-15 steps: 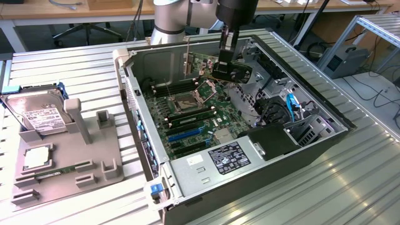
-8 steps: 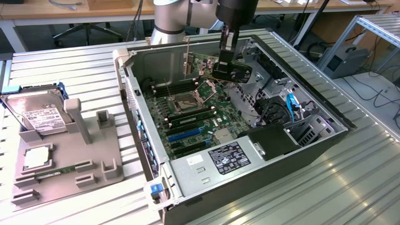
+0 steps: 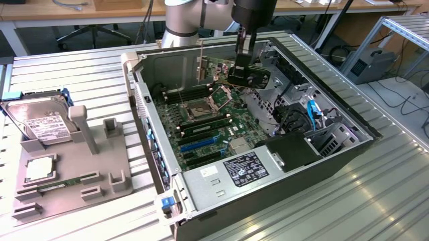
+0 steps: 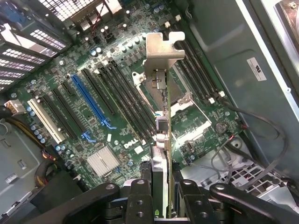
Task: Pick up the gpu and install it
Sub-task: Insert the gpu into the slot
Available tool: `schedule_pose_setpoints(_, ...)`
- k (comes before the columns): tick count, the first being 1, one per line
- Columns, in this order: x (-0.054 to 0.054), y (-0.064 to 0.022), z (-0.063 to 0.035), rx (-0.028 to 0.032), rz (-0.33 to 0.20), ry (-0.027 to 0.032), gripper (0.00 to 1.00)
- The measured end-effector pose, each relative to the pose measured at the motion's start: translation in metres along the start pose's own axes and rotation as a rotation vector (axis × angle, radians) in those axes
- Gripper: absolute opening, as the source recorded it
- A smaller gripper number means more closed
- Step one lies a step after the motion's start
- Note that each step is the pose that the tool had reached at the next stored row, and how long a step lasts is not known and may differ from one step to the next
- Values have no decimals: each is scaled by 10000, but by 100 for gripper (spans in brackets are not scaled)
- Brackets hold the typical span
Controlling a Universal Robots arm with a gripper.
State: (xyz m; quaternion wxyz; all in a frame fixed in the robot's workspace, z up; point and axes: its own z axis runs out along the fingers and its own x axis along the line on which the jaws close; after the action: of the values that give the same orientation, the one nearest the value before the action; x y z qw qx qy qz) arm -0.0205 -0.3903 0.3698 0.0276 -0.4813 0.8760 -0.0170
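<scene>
The gpu [image 3: 216, 68] hangs on edge inside the open computer case [image 3: 335, 155], above the motherboard [image 3: 231, 133] near the case's far wall. Its green circuit board and silver bracket [image 3: 201, 65] face the exterior view's left. My gripper [image 3: 236, 71] is shut on the card's end away from the bracket. In the wrist view the gpu [image 4: 161, 121] is seen edge-on, with the bracket [image 4: 163, 46] at its far end. My gripper [image 4: 163, 198] clamps it between two black fingers [image 4: 140, 196]. Below the card lie the black slots and the blue slot [image 4: 91, 100].
A grey fixture [image 3: 100, 165] at the exterior view's left holds a silver hard drive [image 3: 40, 123], a processor chip [image 3: 39, 168] and a green memory stick [image 3: 60, 185]. Inside the case are the processor socket [image 3: 200, 108], a black shroud [image 3: 292, 150], cables [image 4: 261, 121] and a silver heatsink [image 4: 103, 161].
</scene>
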Motion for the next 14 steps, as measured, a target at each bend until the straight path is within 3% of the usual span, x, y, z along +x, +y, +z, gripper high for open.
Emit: schedule_pose_setpoints(14,0,0,0,-11,-351,-19,27)
